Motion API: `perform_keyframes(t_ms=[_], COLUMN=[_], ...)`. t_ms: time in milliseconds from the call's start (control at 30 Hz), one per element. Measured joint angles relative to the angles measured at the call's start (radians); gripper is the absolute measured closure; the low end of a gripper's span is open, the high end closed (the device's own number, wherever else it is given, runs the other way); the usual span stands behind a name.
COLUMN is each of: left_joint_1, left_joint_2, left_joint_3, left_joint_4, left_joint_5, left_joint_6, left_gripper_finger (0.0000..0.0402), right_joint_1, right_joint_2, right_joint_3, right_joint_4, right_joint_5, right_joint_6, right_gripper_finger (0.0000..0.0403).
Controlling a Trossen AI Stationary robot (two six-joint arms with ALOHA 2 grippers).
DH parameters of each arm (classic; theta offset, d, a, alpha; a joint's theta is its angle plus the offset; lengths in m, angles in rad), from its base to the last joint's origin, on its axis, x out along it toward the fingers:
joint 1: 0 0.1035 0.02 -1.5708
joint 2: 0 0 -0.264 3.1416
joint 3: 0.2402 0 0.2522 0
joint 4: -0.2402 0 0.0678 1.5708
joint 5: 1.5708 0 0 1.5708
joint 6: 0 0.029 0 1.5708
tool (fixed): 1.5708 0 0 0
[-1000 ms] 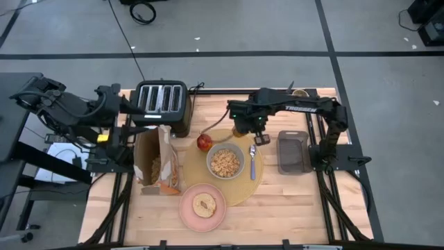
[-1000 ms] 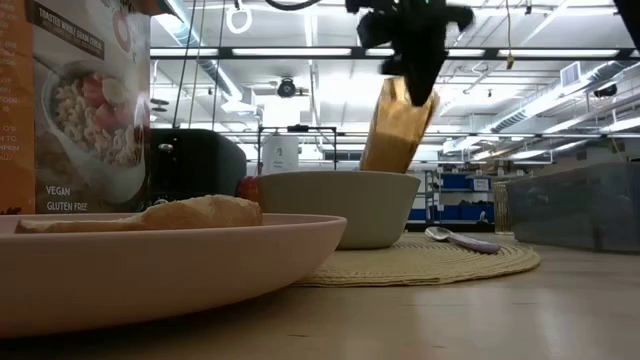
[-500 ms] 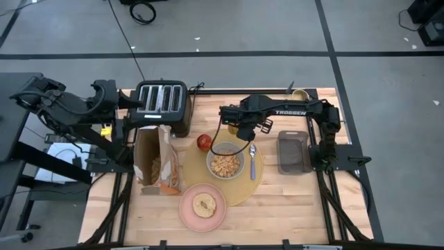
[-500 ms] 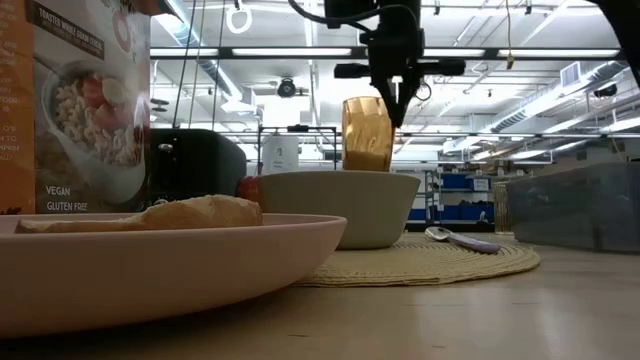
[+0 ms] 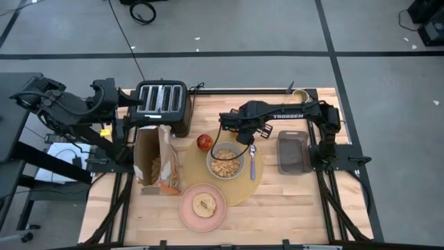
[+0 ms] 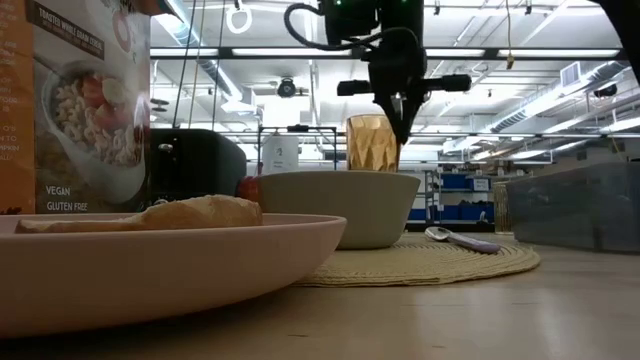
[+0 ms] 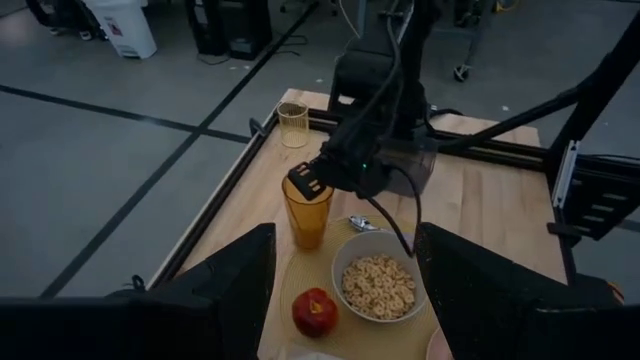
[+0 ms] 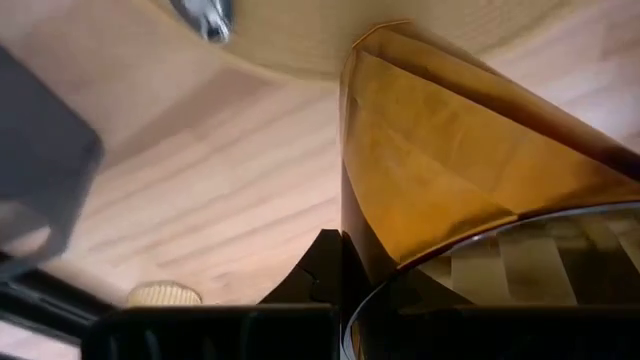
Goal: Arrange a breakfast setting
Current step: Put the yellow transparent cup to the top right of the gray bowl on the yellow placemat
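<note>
The amber tumbler stands upright at the far edge of the tan placemat, behind the grey-green bowl of cereal; it also shows in the low view. My right gripper is shut on the tumbler from above. The red apple lies left of the bowl and the metal spoon to its right, both on the placemat. The toast round lies on the pink plate. My left gripper waits open beside the toaster. My right gripper holds the tumbler by its rim, on the side toward the table's right. The fingers point down from above, and one finger lies on the outer wall; the other is hidden. The tumbler is upright. I cannot tell whether its base touches the table.
A black four-slot toaster stands at the far left, with an open cereal bag in front of it. A grey tray lies right of the placemat, and a small clear cup stands at the far right corner.
My right gripper has carried the tumbler toward the table's left edge and down. The tumbler was tilted a second ago and now stands upright, lower behind the bowl. My left arm has drawn back a little.
</note>
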Motion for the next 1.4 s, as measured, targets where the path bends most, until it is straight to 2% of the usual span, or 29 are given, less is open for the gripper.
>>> perform_keyframes(t_ms=[167,633,833,1067,1400], left_joint_1=[0.000,0.000,0.000,0.000,0.000], left_joint_2=[0.000,-0.002,-0.002,-0.002,-0.002], left_joint_3=[0.000,0.000,0.000,0.000,0.000], left_joint_4=[0.000,0.000,0.000,0.000,0.000], left_joint_5=[-0.001,-0.005,-0.005,-0.004,-0.003], left_joint_6=[0.001,0.001,-0.006,-0.006,0.003], left_gripper_finger=[0.0157,0.0157,0.0157,0.0157,0.0157], right_joint_1=[0.017,0.011,0.013,0.013,0.014], right_joint_2=[0.000,-0.002,-0.006,-0.001,-0.002], right_joint_3=[-0.001,-0.033,-0.071,-0.070,0.010], right_joint_4=[0.011,0.019,0.023,0.049,0.021], right_joint_5=[-0.055,-0.087,-0.061,-0.056,-0.079], right_joint_6=[0.005,0.006,0.023,0.060,0.120], right_gripper_finger=[0.0390,0.0376,0.0382,0.0339,0.0291])
